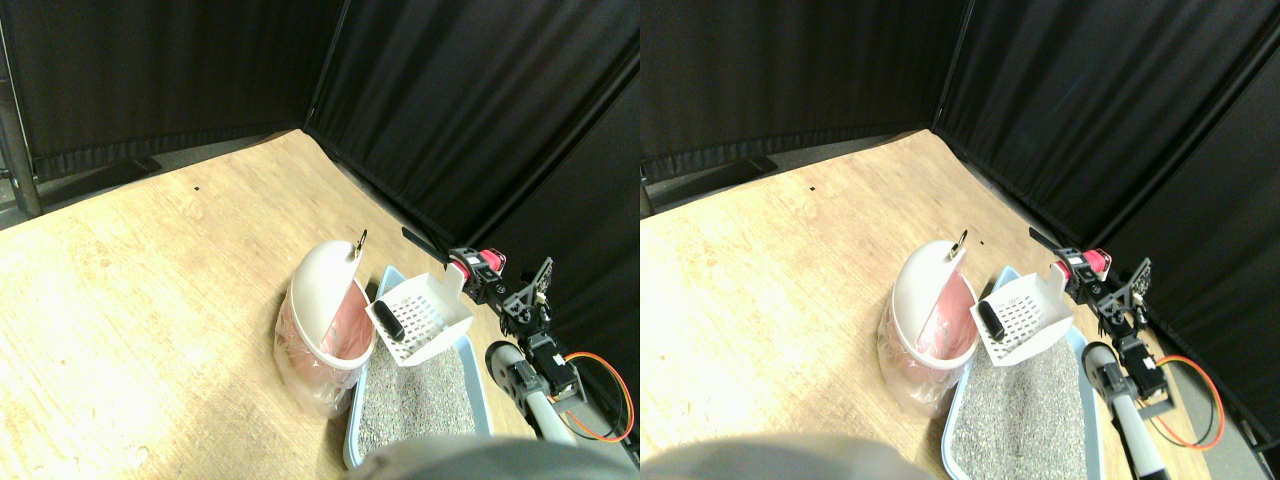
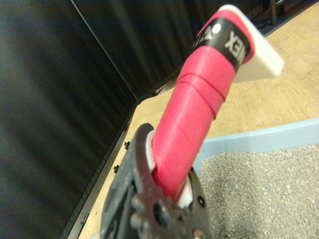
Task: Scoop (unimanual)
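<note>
Wooden floor (image 1: 150, 270), pale and bare over most of its width, bounded at the back and at the right by black curtain panels (image 1: 460, 110) that meet in a corner. On the floor at lower right lies a light-blue litter tray (image 1: 352, 440), filled with grey granules (image 1: 415, 395); in the wrist view the tray's blue rim (image 2: 259, 139) and the granules (image 2: 264, 189) appear behind the handle. Just beside the tray, on the side away from the curtains, stands a white bin (image 1: 322, 320) lined with a pinkish plastic bag (image 1: 345, 325), its domed lid tipped upward and open; the bin's lower edge appears to touch the tray's rim. A white slotted scoop (image 1: 425, 318) hangs above the far end of the tray, next to the bin's open mouth, tilted with its blade toward the bin. A small dark object (image 1: 388, 325) lies in the scoop at the edge nearest the bin. The scoop's handle, wrapped in red tape (image 2: 192, 104), runs back to the right tool (image 1: 478, 270); in the wrist view the dark jaws close around the lower end of the wrapped handle, gripping it firmly. An orange cable (image 1: 605, 400) loops beside the arm at lower right.
</note>
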`<state>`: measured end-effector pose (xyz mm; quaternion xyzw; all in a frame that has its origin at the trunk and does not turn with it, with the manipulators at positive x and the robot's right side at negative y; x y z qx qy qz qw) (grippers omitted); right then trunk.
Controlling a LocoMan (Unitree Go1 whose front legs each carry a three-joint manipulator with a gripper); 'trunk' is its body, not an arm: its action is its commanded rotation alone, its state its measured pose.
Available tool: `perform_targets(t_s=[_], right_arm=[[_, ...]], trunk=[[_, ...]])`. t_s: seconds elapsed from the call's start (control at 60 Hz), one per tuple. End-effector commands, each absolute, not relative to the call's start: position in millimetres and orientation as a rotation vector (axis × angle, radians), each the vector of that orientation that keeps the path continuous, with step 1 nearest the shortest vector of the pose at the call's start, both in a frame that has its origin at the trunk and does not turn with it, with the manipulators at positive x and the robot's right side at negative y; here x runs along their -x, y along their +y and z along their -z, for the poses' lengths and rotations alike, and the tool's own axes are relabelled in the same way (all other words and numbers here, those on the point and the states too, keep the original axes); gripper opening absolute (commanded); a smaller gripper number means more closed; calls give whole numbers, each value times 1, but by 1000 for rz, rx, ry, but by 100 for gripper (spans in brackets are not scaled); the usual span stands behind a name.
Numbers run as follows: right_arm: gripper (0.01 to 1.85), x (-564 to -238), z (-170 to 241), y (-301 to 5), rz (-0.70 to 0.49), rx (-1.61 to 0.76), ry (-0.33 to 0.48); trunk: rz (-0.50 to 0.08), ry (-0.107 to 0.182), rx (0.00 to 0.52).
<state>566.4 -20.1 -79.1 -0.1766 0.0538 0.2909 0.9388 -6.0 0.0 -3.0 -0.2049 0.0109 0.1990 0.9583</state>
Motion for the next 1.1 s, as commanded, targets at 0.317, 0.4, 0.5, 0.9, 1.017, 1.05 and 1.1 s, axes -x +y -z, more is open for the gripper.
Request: perform_targets(t_s=[0.317, 0.4, 0.5, 0.9, 1.017, 1.05, 1.1], right_arm=[[6, -561, 62, -5, -626, 437, 4], [6, -561, 62, -6, -631, 457, -18], [6, -560, 59, -7, -628, 470, -23], [6, -558, 58, -14, -642, 510, -52], [6, -556, 60, -19, -630, 465, -55], [6, -556, 61, -21, -627, 461, -55], [6, -554, 61, -25, -600, 432, -37]], trunk=[[-467, 11, 497], [-465, 10, 497], [-458, 5, 496], [-458, 5, 499], [-443, 6, 482], [-437, 7, 475], [-427, 7, 463]])
